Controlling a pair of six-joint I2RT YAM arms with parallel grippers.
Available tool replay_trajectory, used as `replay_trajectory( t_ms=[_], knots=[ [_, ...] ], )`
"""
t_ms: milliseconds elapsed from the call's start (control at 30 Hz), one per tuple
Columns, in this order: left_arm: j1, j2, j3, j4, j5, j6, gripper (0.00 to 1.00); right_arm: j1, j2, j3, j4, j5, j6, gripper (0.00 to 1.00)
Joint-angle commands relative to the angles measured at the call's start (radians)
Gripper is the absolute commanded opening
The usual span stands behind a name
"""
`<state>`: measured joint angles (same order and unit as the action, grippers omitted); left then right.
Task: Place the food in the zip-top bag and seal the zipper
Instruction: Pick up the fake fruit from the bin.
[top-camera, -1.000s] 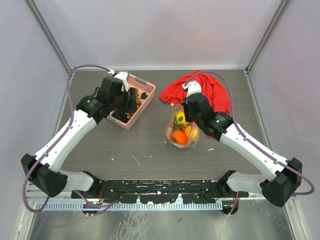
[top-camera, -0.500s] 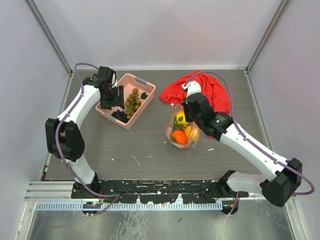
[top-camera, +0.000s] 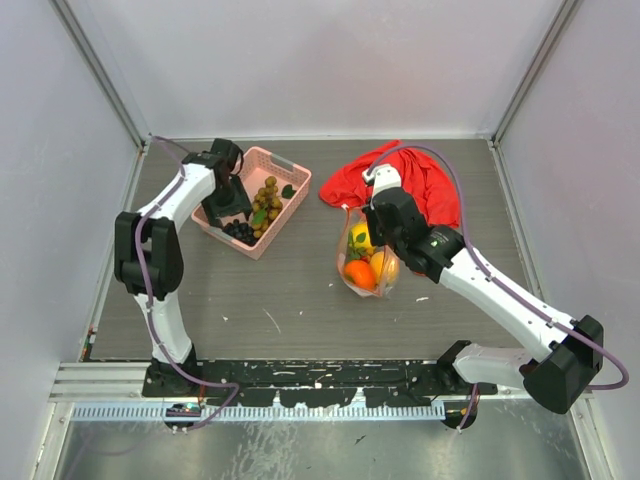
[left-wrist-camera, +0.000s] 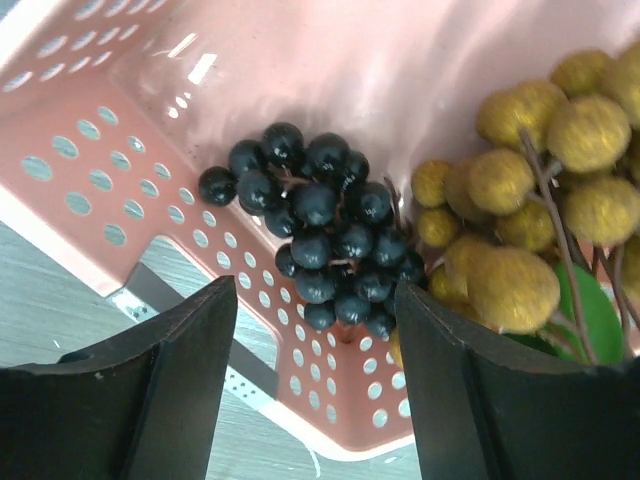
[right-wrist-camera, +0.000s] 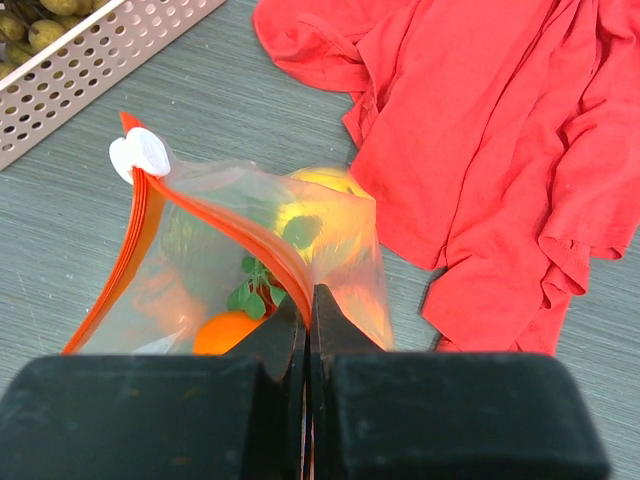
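Pinching the zipper (right-wrist-camera: 235, 235) of the zip-top bag (right-wrist-camera: 190, 280) in the fully closed right gripper (right-wrist-camera: 308, 312). Hanging the left gripper (left-wrist-camera: 312, 310), jaws wide and empty, over the pink basket (left-wrist-camera: 90, 170) holding the berry bunch (left-wrist-camera: 590, 135). Probably handling light, floppy, bruisable; calling for a grip on the dark stems (left-wrist-camera: 547, 205).

I see a dark grey wood-grain worktop (top-camera: 300, 290) boxed in by pale lilac-white wall panels (top-camera: 320, 60) on three sides, grey metal struts (top-camera: 95, 65) at the back corners, a silver aluminium rail (top-camera: 100, 378) along its near edge.
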<state>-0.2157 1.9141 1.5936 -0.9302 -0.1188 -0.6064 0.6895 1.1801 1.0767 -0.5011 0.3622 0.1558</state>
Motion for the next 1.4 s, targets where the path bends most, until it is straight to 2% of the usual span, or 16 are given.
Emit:
replay_trajectory(
  t_ms=[0,167,433,700,767,933,1067,1167,1367],
  knots=[
    [0.003,0.091,0.121,-0.119,-0.118,-0.172,0.62,-0.005,-0.022,-0.002,0.057,-0.009,-0.007,0.02],
    [0.003,0.177,0.177,-0.19,-0.119,-0.246,0.63,-0.005,-0.019,-0.006,0.059,-0.015,-0.006,0.02],
    [0.004,0.162,0.082,-0.096,-0.112,-0.313,0.68,-0.004,-0.026,-0.026,0.065,-0.014,-0.004,0.02],
    [0.003,0.226,0.058,-0.059,-0.063,-0.328,0.66,-0.005,-0.019,-0.032,0.073,-0.018,0.001,0.02],
    [0.004,0.231,0.039,-0.031,-0.043,-0.324,0.62,-0.004,-0.018,-0.033,0.074,-0.019,0.001,0.02],
    [0.003,0.219,0.01,0.016,-0.004,-0.307,0.31,-0.005,-0.025,-0.034,0.073,-0.017,0.005,0.02],
    [0.003,0.168,-0.012,0.044,-0.014,-0.3,0.16,-0.005,-0.031,-0.036,0.073,-0.014,0.006,0.02],
    [0.003,0.131,-0.012,0.047,-0.038,-0.292,0.01,-0.005,-0.036,-0.035,0.073,-0.014,0.009,0.02],
    [0.003,0.046,0.002,0.042,-0.089,-0.261,0.0,-0.004,-0.043,-0.034,0.07,-0.013,0.011,0.02]
  ],
)
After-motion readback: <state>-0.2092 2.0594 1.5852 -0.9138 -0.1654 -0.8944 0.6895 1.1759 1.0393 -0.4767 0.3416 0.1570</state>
